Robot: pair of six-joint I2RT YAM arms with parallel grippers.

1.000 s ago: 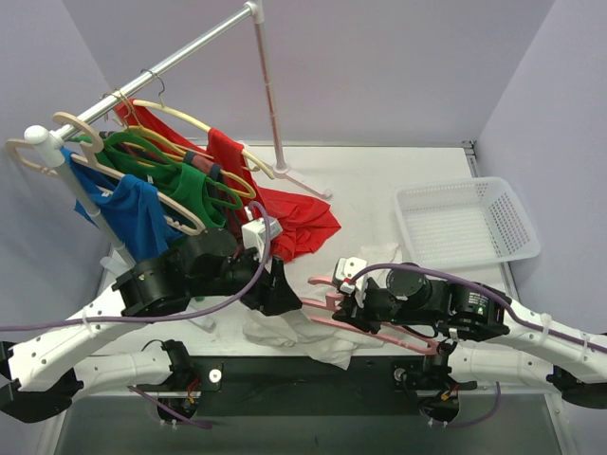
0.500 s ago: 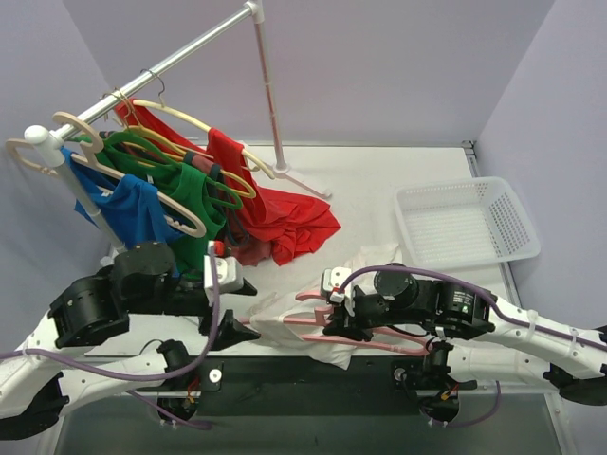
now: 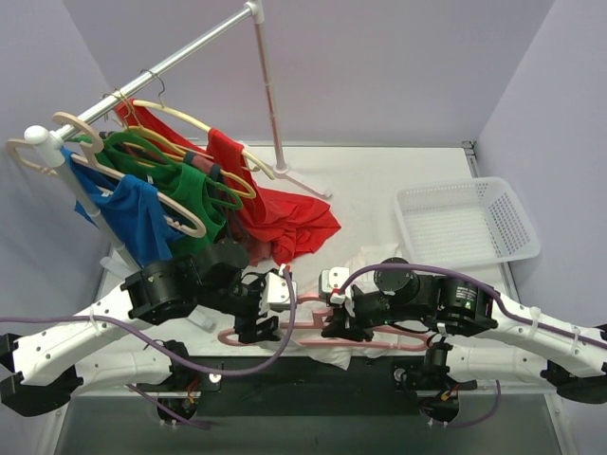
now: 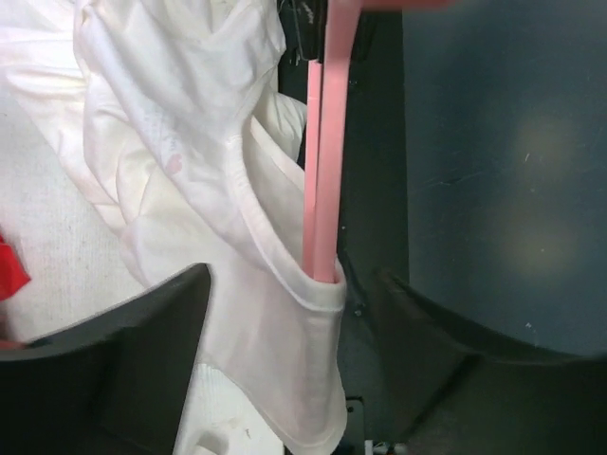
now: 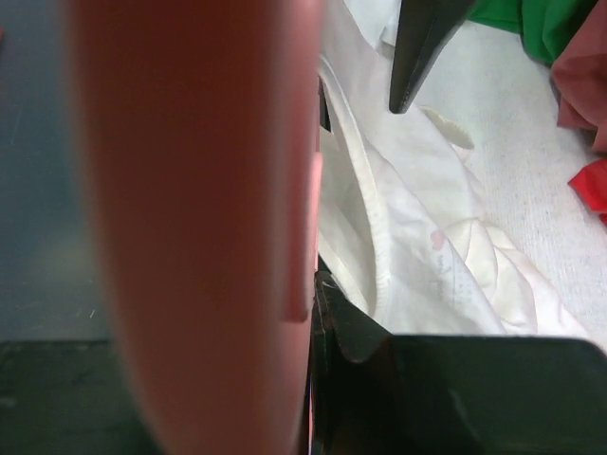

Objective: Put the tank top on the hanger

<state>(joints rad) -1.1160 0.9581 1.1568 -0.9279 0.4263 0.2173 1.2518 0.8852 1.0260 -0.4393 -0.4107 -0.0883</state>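
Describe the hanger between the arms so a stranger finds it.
At the table's near edge, between the robot arms, a hanger pokes into a white tank top. It alone is pink; the cream and green ones hang on the rail.

crumpled white tank top (image 4: 180,180), pink hanger (image 4: 322,171) inside opening

— What does the left arm (image 3: 66,341) look like?
— White shells, round black joint housings, and a purple cable (image 3: 38,320) running alongside (zip-tied, it seems).
— And the right arm (image 3: 533,332)?
— Same colours, purple cable too. The left gripper (image 4: 292,275) has matte black, wedge-shaped jaws.
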